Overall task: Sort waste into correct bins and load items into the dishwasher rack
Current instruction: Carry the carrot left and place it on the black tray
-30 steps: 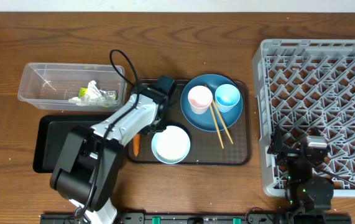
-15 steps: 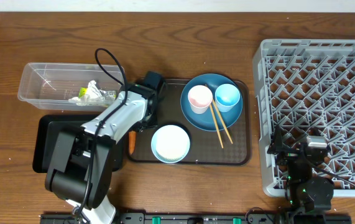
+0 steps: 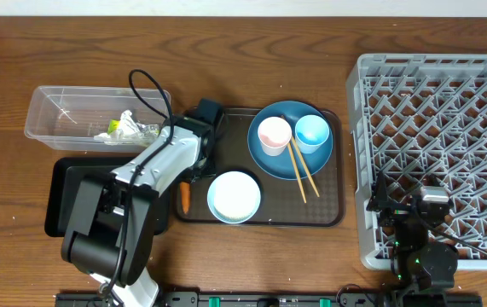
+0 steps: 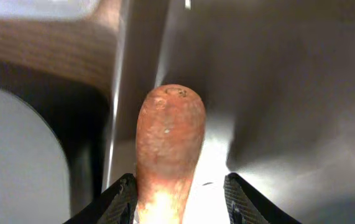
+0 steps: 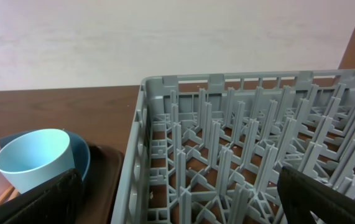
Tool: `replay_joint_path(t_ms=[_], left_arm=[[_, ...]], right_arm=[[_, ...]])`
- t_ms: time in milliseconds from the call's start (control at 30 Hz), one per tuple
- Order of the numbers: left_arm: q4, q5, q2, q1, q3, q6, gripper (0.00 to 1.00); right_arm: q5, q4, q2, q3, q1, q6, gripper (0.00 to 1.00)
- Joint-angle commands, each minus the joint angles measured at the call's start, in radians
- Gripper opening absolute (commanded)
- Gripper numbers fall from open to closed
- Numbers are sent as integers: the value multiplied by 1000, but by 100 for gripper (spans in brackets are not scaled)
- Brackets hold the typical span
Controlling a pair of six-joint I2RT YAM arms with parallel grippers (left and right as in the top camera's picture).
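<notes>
The small orange carrot [image 3: 185, 198] lies at the brown tray's front left edge, next to the white bowl [image 3: 234, 197]. My left gripper [image 3: 191, 175] is open with the carrot [image 4: 168, 143] between its jaws [image 4: 180, 199]; the left jaw touches it and the right jaw stands apart. The blue plate [image 3: 269, 166] carries the pink cup [image 3: 274, 135], the light blue cup [image 3: 312, 132] and the chopsticks [image 3: 301, 170]. The clear tub [image 3: 47, 102] holds the wrapper and tissue [image 3: 124, 128]. My right gripper [image 5: 177, 186] is open and empty at the grey rack's [image 3: 448, 128] front left corner.
The black tray [image 3: 64, 205] lies in front of the clear tub, partly under my left arm. The brown serving tray [image 3: 328, 209] sits mid-table between it and the rack. The right wrist view shows the light blue cup [image 5: 34, 162] beside the rack wall [image 5: 133, 162].
My left arm has swung left, away from the bowl, and its open jaws now sit around the carrot, which shifted slightly. The right arm has not moved.
</notes>
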Motion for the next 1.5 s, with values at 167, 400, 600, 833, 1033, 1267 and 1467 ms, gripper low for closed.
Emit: replay_joint_path(t_ms=[167,400,600,833,1033,1267,1467], left_arm=[[11,36,10,-2,-38,-6,48],[59,71,9,-2,-38,-6,41],[90,85,9,-2,-36,-32,27],[88,85,-13,-1,-21,-40,19],[86,79,-130,-1,-2,-40,19],[69,31,-365,1,-2,-40,11],[-66,-122,-512,1,-2,-92,11]], right_arm=[[-1,-1,-4,-4,-2,6,99],[-1,-1,-4,-4,-2,6,99],[-1,-1,-4,-4,-2,6,99],[-1,-1,-4,-4,-2,6,99],[-1,-1,-4,-4,-2,6,99],[-1,-1,-4,-4,-2,6,99],[-1,-1,-4,-4,-2,6,99]])
